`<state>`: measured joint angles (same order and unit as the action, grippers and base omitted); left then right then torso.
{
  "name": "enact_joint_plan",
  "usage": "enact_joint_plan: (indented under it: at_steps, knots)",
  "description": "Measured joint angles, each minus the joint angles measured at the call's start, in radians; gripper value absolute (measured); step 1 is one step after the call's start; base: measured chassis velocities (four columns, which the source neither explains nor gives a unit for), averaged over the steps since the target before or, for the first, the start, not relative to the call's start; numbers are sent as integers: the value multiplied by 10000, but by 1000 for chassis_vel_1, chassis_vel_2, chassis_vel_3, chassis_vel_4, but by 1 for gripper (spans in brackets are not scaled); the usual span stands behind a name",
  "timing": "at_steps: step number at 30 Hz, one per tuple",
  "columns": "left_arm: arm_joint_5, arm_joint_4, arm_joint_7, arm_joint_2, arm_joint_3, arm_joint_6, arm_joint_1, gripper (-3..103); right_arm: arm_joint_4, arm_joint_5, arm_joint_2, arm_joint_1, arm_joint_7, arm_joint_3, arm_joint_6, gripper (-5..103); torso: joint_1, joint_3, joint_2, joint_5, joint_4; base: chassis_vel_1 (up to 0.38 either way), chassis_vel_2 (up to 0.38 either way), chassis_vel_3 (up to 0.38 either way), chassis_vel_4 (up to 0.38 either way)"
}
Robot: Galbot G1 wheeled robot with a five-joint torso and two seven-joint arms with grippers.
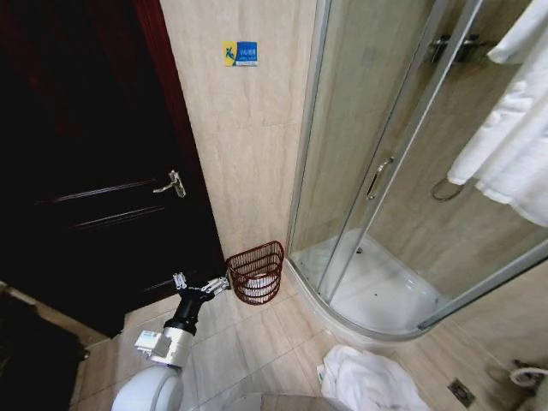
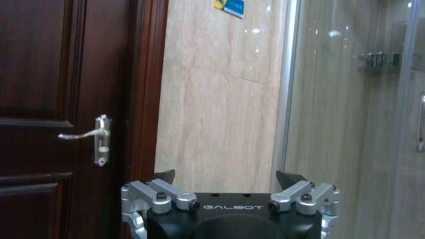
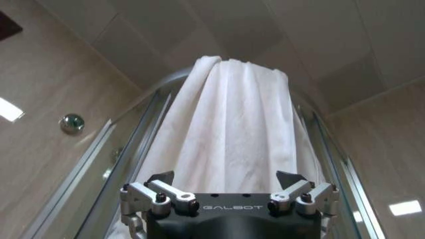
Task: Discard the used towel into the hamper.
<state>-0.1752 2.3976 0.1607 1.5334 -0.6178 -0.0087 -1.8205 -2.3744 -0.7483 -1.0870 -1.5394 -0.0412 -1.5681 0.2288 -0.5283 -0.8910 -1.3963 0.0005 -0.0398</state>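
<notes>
In the head view, the hamper (image 1: 256, 272), a reddish-brown wire basket, stands on the tiled floor against the beige wall, between the dark wooden door (image 1: 94, 163) and the shower enclosure (image 1: 402, 171); something white lies inside it. The left end effector (image 1: 202, 287) hangs low just beside the hamper's rim, fingers spread and holding nothing. A white towel (image 1: 514, 128) hangs over the shower glass at upper right, and another white towel (image 1: 368, 381) lies crumpled on the floor near the shower tray. In the left wrist view, the left end effector (image 2: 226, 179) is wide open and empty, facing the wall beside the door handle (image 2: 96, 137). In the right wrist view, the right end effector (image 3: 226, 179) is raised, open and empty, its 2 fingers just below the hanging towel (image 3: 229, 129) draped over the enclosure's top rail. To do this well, I judge the right arm should close on a thick fold, then lift up and over the rail rather than drag sideways.
</notes>
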Motion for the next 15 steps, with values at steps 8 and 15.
enact_joint_plan:
  at_steps: [8,15]
  knots:
    - [0,0,1,-4,0,0,-2,99,908,-1016,1864,867,12,-420,-691,100,10,3,-6,0,4,28,-30,-23,23]
    - [0,0,0,-3,0,0,2,99,2147,-1109,3852,2468,-370,299,-1334,100,-4,-1,-2,-8,-3,0,0,0,0]
